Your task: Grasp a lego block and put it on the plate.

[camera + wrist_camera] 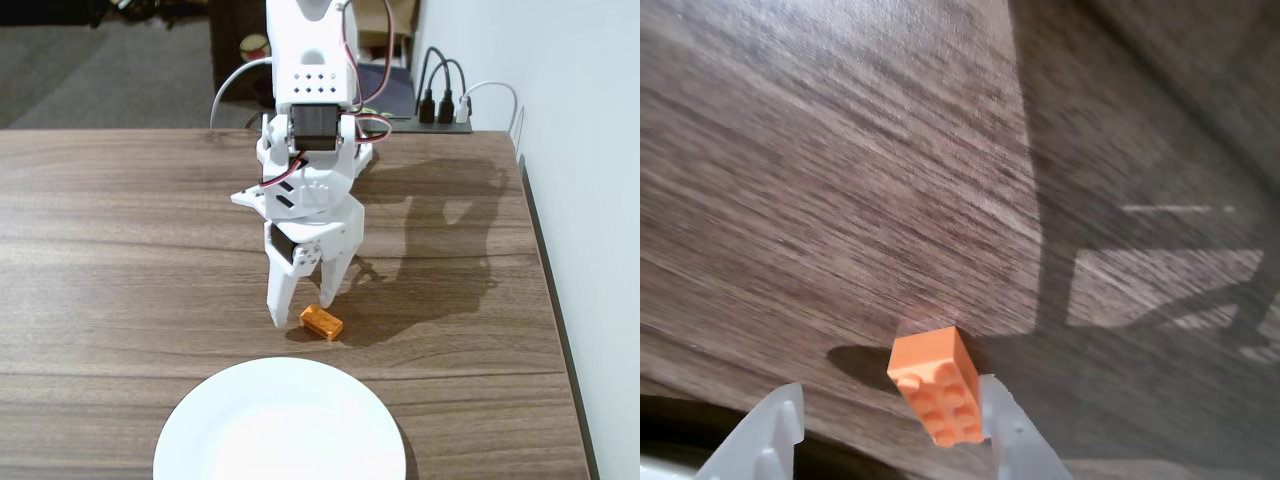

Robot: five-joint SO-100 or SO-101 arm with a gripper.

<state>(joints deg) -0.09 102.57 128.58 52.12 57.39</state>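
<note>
Just behind the plate (280, 425) rim, lego block (936, 397) lies on the table (120, 250), long axis angled. Gripper (303, 308) hangs over it, jaws moderately apart, holding nothing; block hugs right finger in wrist view, off-centre.

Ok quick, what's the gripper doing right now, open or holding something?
Gripper: open, holding nothing; the orange lego brick sits on the table between its fingers, against one.
</note>
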